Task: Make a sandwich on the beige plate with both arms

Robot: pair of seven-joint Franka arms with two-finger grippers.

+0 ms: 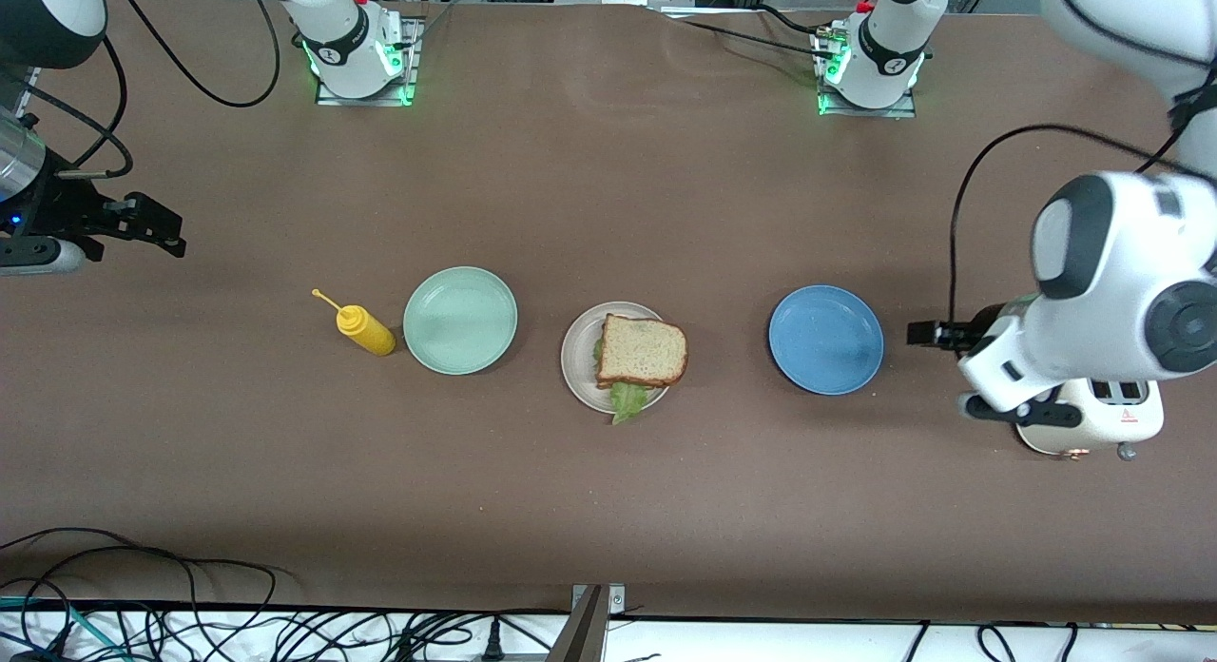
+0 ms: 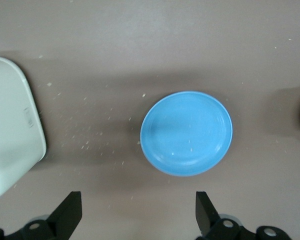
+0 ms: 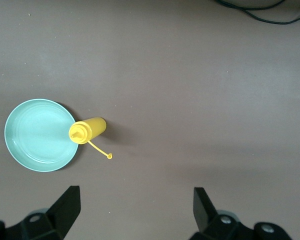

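The beige plate (image 1: 573,358) sits mid-table between two other plates. On it lies a brown bread slice (image 1: 642,350) with green lettuce (image 1: 627,396) poking out from under its nearer edge; what lies beneath the slice is hidden. My left gripper (image 1: 927,335) hangs open and empty in the air at the left arm's end of the table, beside the blue plate; the left wrist view shows its fingers wide apart (image 2: 138,197). My right gripper (image 1: 157,226) hangs open and empty over bare table at the right arm's end, jaws spread in its own view (image 3: 135,192).
A blue plate (image 1: 825,340) (image 2: 186,133) lies toward the left arm's end, with a white toaster (image 1: 1093,424) (image 2: 10,125) under the left arm. A mint-green plate (image 1: 460,320) (image 3: 39,135) and a yellow squeeze bottle (image 1: 366,331) (image 3: 87,130) lie toward the right arm's end. Cables run along the nearest table edge.
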